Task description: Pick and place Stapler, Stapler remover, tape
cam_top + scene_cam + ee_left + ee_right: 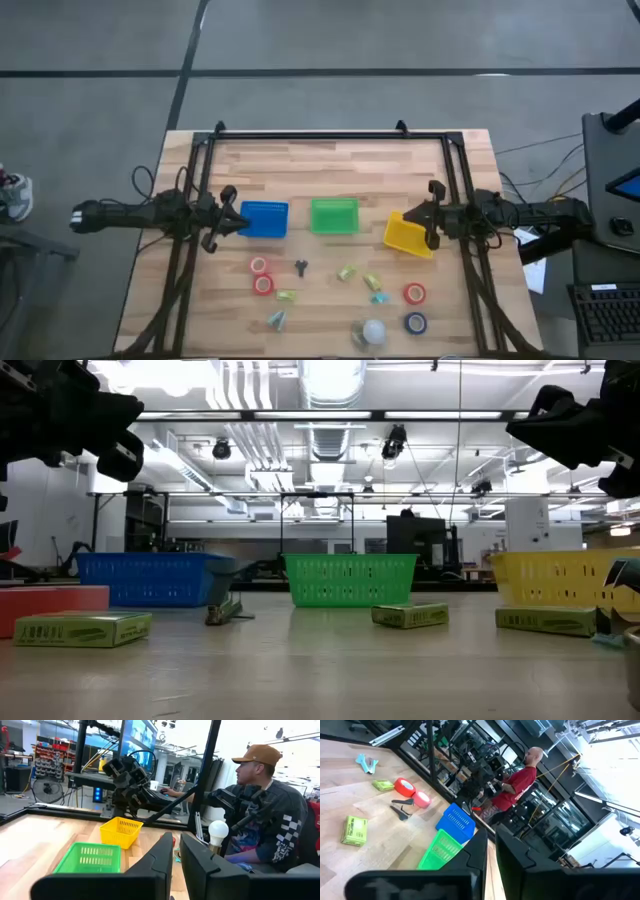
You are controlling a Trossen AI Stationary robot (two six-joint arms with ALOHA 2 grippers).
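Note:
In the high view, two red tape rolls (261,275) lie left of centre, and a third red roll (414,293) and a dark blue roll (416,322) lie flat at the near right. A small dark stapler remover (301,266) lies between them, also seen in the right wrist view (401,810). Small teal pieces (277,319) (379,297) lie near the front edge. My left gripper (232,218) hovers slightly open beside the blue basket's left side. My right gripper (432,222) hovers shut at the yellow basket's right side. Both are raised well above the table.
Blue basket (264,219), green basket (334,216) and tilted yellow basket (410,234) stand in a row mid-table. Several green boxes (347,271) and a white light bulb lie among the things. A black frame (330,137) edges the table. People (265,820) (517,782) are beyond it.

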